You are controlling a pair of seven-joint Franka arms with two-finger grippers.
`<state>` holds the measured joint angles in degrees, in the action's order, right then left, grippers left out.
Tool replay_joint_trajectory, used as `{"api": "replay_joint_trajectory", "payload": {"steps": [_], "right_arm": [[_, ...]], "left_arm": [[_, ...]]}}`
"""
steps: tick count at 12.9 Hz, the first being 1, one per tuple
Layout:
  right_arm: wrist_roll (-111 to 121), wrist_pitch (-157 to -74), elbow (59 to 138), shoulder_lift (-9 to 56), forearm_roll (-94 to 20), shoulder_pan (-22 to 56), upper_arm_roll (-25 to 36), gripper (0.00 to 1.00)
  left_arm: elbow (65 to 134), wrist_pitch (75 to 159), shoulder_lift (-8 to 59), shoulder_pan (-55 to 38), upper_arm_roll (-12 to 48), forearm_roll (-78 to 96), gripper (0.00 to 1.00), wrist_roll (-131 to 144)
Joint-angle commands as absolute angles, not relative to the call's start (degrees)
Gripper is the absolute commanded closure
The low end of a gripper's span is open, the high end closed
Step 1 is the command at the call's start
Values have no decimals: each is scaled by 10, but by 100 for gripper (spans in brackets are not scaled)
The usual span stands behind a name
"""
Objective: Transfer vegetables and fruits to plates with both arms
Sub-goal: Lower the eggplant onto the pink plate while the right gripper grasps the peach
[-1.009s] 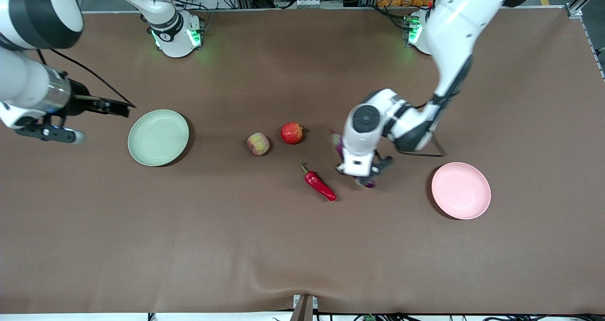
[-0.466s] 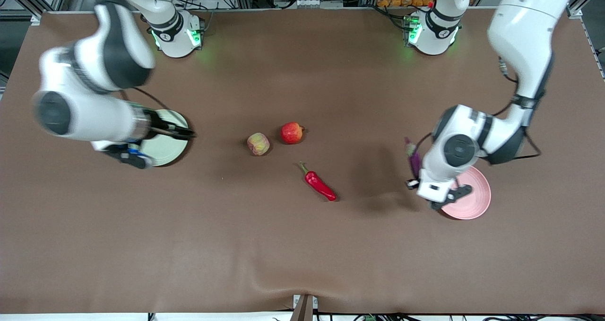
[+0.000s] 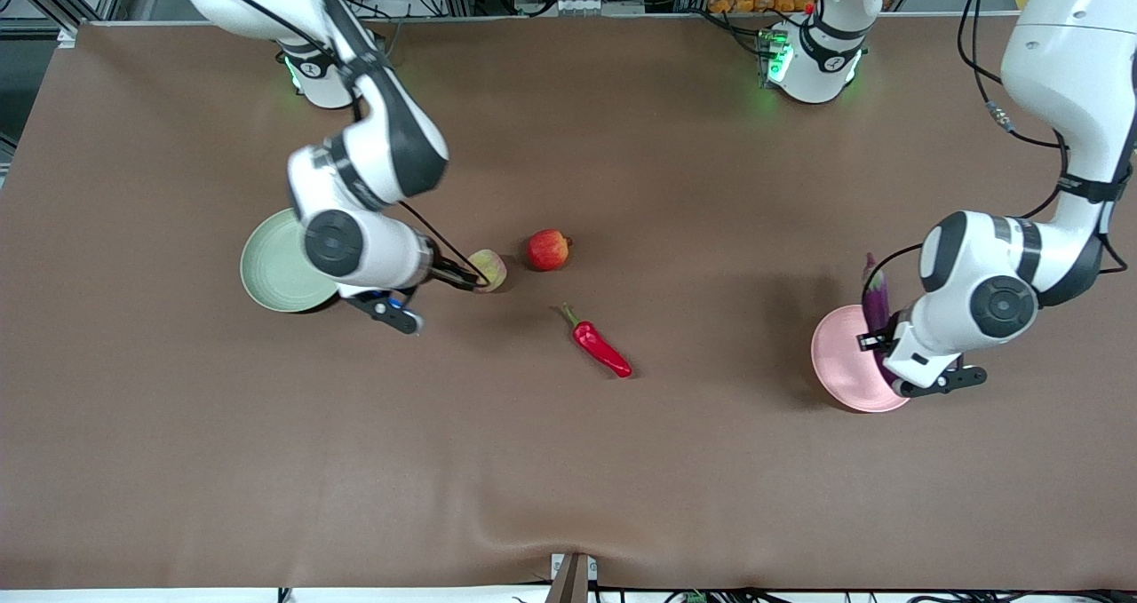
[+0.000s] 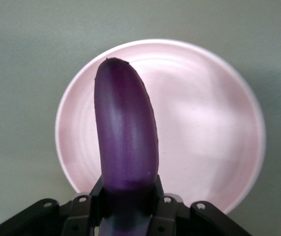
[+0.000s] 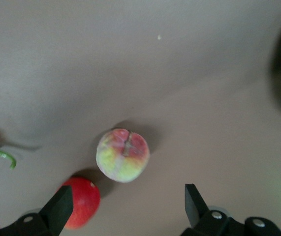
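My left gripper (image 3: 885, 347) is shut on the purple eggplant (image 3: 875, 299) and holds it over the pink plate (image 3: 839, 374). In the left wrist view the eggplant (image 4: 125, 142) sticks out from between the jaws over the plate (image 4: 209, 123). My right gripper (image 3: 457, 276) is open, well above the table beside the yellow-green fruit (image 3: 488, 270). In the right wrist view that fruit (image 5: 123, 155) lies ahead of the open gripper (image 5: 125, 202), with the red apple (image 5: 81, 201) by one finger. The apple (image 3: 549, 249) and the red chili (image 3: 600, 347) lie mid-table. The green plate (image 3: 271, 270) is partly under the right arm.
The brown table cover reaches all edges, with a fold at its edge nearest the front camera. The arm bases (image 3: 813, 57) stand along the table edge farthest from the front camera.
My left gripper has carried the eggplant from mid-table to over the pink plate. My right arm has swung from its end of the table, past the green plate, to the yellow-green fruit.
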<state>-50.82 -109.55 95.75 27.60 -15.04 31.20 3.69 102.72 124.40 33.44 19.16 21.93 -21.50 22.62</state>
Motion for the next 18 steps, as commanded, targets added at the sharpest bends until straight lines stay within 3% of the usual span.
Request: {"api": "replay_joint_trajectory", "payload": {"steps": [1, 3, 4, 6, 10, 17, 18], "right_arm": [[-566, -1155, 953, 319, -160, 353, 43, 0], [-571, -1197, 962, 349, -159, 368, 43, 0], [-568, -1208, 965, 353, -155, 368, 43, 0], [-558, -1203, 969, 353, -149, 368, 44, 0], [-498, -1179, 978, 352, -122, 359, 44, 0], [-454, -1142, 998, 352, -89, 367, 44, 0], [-436, -1131, 998, 351, -89, 367, 43, 37]], "left_arm": [[1026, 1239, 358, 211, 228, -216, 100, 189], [1020, 1239, 361, 210, 228, -216, 98, 188], [1013, 1240, 367, 208, 228, -216, 73, 188], [998, 1240, 374, 207, 228, -216, 0, 183], [979, 1237, 359, 202, 229, -191, 0, 185], [932, 1206, 353, 180, 296, -128, 0, 282], [927, 1207, 355, 163, 296, -128, 0, 313]]}}
